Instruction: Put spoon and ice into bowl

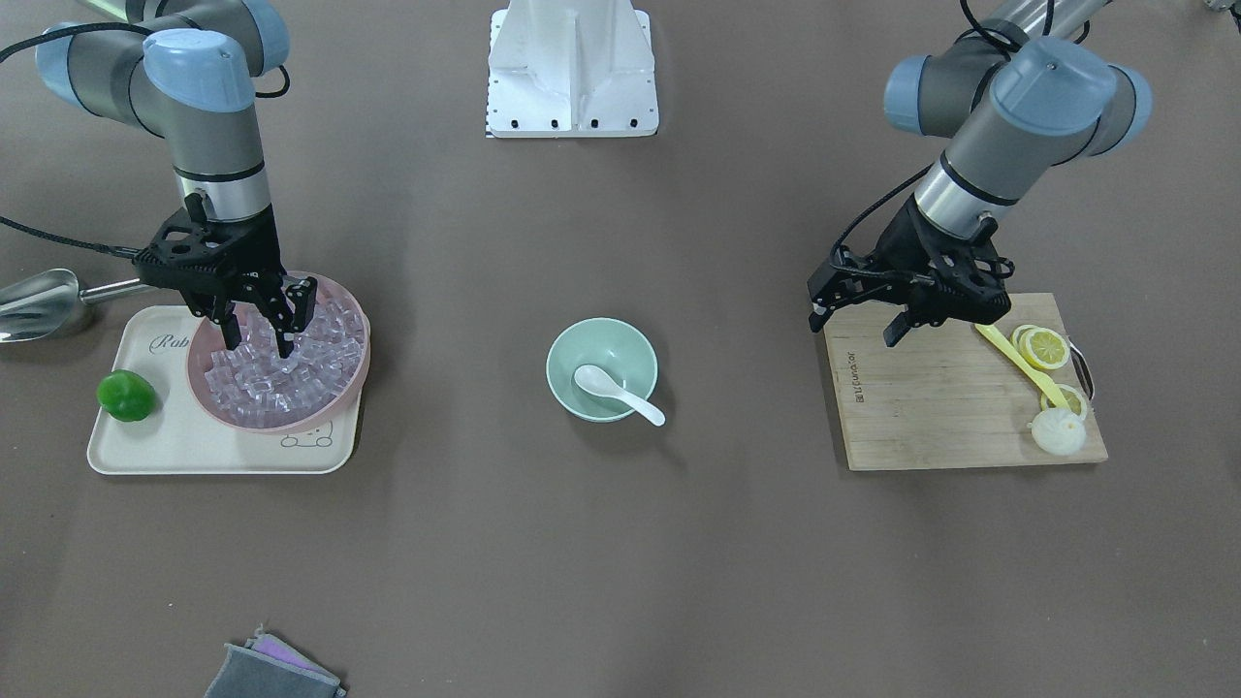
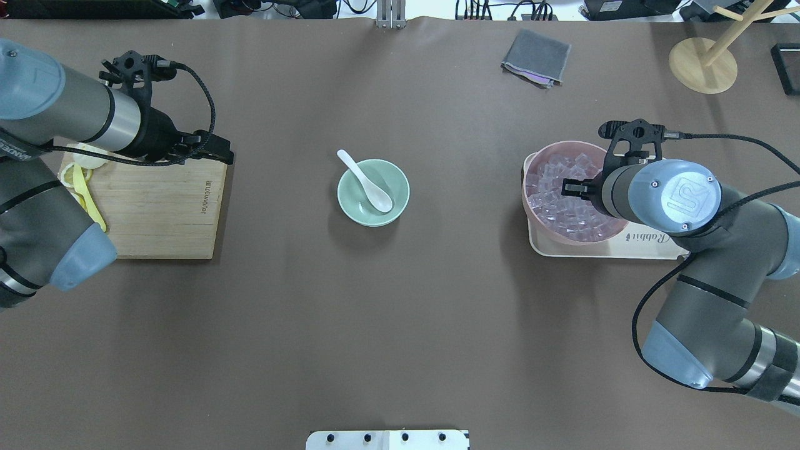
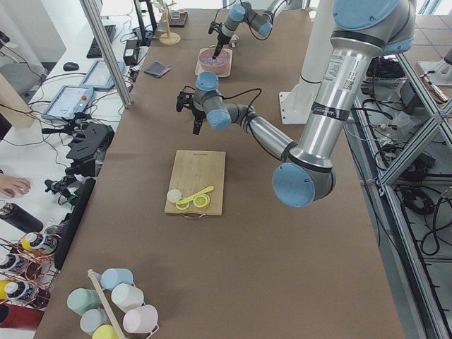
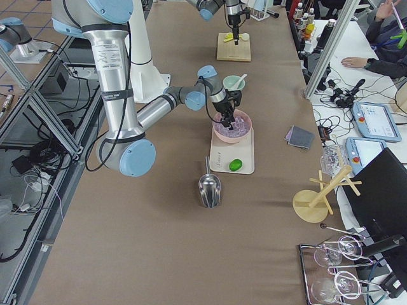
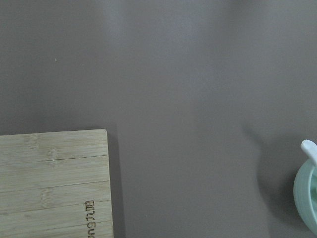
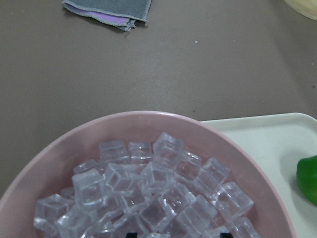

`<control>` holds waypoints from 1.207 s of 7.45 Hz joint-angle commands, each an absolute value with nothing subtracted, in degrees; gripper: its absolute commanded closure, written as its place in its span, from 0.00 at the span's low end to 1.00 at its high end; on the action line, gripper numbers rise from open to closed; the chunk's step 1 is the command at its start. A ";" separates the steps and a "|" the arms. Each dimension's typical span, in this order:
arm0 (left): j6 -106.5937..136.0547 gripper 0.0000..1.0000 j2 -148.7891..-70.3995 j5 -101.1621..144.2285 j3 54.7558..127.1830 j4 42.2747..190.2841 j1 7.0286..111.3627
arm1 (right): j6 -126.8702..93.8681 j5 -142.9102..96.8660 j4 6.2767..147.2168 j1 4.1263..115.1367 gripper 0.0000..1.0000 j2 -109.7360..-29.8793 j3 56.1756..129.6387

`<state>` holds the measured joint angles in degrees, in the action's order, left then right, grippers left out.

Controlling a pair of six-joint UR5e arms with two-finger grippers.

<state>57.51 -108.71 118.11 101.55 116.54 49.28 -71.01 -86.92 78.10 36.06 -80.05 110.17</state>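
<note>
The white spoon (image 1: 617, 391) lies in the mint-green bowl (image 1: 562, 351) at the table's middle, its handle resting over the rim; both also show in the overhead view, spoon (image 2: 369, 183) and bowl (image 2: 400, 187). Many clear ice cubes (image 1: 291, 383) fill the pink bowl (image 1: 360, 386), seen close in the right wrist view (image 6: 148, 183). My right gripper (image 1: 260, 344) is open, its fingertips down among the cubes. My left gripper (image 1: 855, 322) is open and empty above the corner of the cutting board (image 1: 940, 407).
The pink bowl stands on a cream tray (image 1: 165, 446) with a green fruit (image 1: 126, 396). A steel scoop (image 1: 39, 302) lies beside the tray. Lemon slices (image 1: 1042, 347), a yellow knife (image 1: 1018, 364) and a white lump (image 1: 1057, 431) are on the board. A grey cloth (image 1: 271, 669) lies near the front edge.
</note>
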 commanded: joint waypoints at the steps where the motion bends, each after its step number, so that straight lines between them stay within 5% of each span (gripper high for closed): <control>1: 57.74 0.02 -108.72 118.12 101.51 116.54 49.22 | -68.38 -85.27 78.22 34.46 0.36 -81.56 110.30; 9: 57.74 0.02 -109.16 118.12 100.63 116.63 49.13 | -68.12 -84.81 84.72 32.26 0.36 -79.27 111.27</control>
